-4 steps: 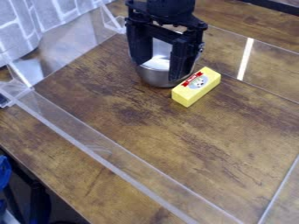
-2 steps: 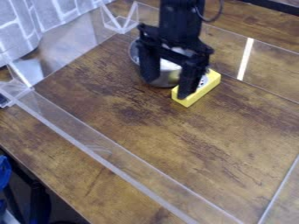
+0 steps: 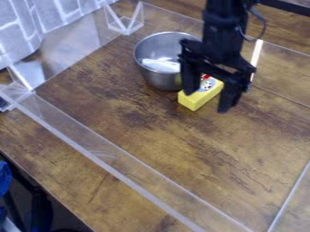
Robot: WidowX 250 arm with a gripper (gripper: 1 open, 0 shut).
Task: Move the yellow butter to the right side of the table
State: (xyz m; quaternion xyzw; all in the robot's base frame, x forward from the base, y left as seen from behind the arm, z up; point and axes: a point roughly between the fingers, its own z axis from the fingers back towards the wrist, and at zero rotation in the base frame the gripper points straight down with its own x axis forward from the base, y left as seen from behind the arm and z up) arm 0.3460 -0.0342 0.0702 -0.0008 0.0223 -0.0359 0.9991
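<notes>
In the camera view, your gripper (image 3: 208,100) hangs over the butter (image 3: 200,93), its dark fingers spread apart, one toward the bowl (image 3: 161,60) and the other past the butter's far side; you can't tell from here whether they touch it. The butter lies on the table (image 3: 158,136) just beside the bowl, partly hidden by your gripper.

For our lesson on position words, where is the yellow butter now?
In the camera view, the yellow butter lies on the wooden table, just right of the metal bowl.
</notes>
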